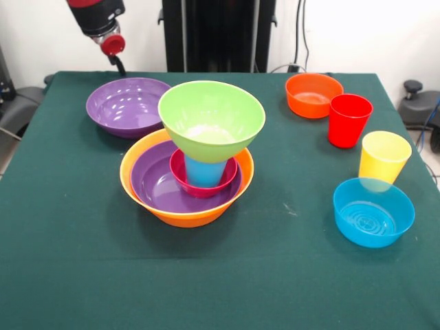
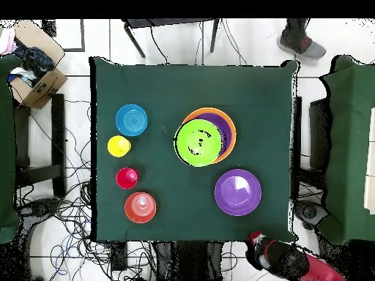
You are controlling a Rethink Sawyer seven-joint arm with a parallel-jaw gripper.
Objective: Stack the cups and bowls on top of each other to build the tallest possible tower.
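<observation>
Gripper (image 1: pixel 118 64) drawn back to the far corner of the green-clothed table (image 1: pixel 69 275), off past the rim of the loose large glossy purple plastic bowl (image 1: pixel 128 106); open or closed, cannot tell from either view. Holding nothing, by the look of it.

Nearest task piece to the claw: that loose purple bowl, just below and beside it in the front view, mouth up, round, so no long axis to line up with.

Beyond it, toward the camera, the tower (image 1: pixel 187 180): large glossy orange plastic bowl (image 1: pixel 179 214) as base, second large purple bowl (image 1: pixel 155 182) nested inside, small pink-red bowl (image 1: pixel 184 180) in that, blue tapered plastic cup (image 1: pixel 204 172) standing within, medium lime green bowl (image 1: pixel 211 118) perched on the cup and seemingly leaning a little.

Well apart across the table, farthest from the claw: small blue bowl (image 1: pixel 373 211), small orange bowl (image 1: pixel 313 95), red tumbler (image 1: pixel 349 120), yellow tumbler (image 1: pixel 383 157), all upright.

Judged likely: a short reach to the loose purple bowl, or a long traverse over the tower to the small pieces, with the perched green bowl at risk of a knock.
</observation>
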